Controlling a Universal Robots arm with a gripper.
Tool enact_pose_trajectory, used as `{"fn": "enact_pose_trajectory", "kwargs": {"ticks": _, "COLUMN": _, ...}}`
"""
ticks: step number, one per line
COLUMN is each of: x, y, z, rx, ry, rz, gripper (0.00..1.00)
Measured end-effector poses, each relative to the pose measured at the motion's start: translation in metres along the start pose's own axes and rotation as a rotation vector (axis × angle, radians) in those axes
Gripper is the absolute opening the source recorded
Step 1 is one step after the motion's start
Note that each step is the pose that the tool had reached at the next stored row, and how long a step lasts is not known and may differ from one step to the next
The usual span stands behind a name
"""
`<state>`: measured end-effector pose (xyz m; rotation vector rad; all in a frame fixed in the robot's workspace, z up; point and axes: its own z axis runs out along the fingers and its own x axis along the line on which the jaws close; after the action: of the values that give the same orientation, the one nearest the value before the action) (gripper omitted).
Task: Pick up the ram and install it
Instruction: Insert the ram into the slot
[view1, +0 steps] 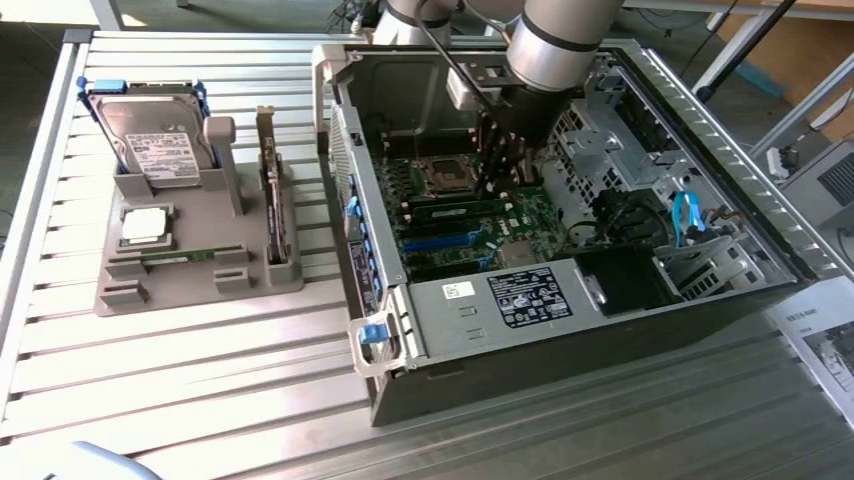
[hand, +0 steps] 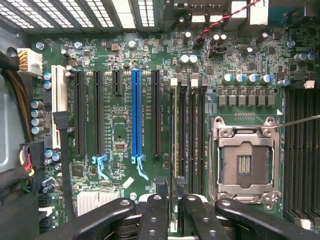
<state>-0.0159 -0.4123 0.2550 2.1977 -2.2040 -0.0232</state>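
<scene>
The arm (view1: 561, 40) is hanging down from the upper middle of the exterior view and is pointing almost straight down into the open computer case (view1: 747, 215). Its gripper (view1: 514, 182) is sitting low over the green board (view1: 534, 215) in the middle of the case, just to the exterior view's right of the square processor socket (view1: 447, 178).

In the wrist view the two dark fingers (hand: 153, 215) are leaning in toward each other, leaving only a thin gap. They are pinching one end of the ram (hand: 173, 135).

The ram is standing on its thin edge in a long slot on the board, so only its narrow top is showing. Its long side is running straight away from the fingers. It is lying in line with the empty dark slots (hand: 192, 135) just beside it and with the blue slot (hand: 136, 115) a little further off. A small white clip (hand: 173, 81) is sitting at its far end.

The slots are packed close on both sides of the ram, so there is little room to go sideways. The space above the board is open. The case walls are standing all around. A silver box (view1: 507, 295) is filling the lower part of the case, and blue cables (view1: 687, 215) are hanging near the exterior view's right.

A gray holder (view1: 174, 285) with a hard drive (view1: 154, 135) is standing on the slatted table (view1: 200, 380) at the exterior view's left, well apart from the gripper
</scene>
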Motion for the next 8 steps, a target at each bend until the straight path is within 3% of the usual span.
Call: {"fn": "enact_pose_trajectory", "kwargs": {"ticks": 8, "x": 0.0001, "y": 0.0, "z": -0.0003, "rx": -0.0002, "ry": 0.0004, "rz": 0.0, "gripper": 0.19}}
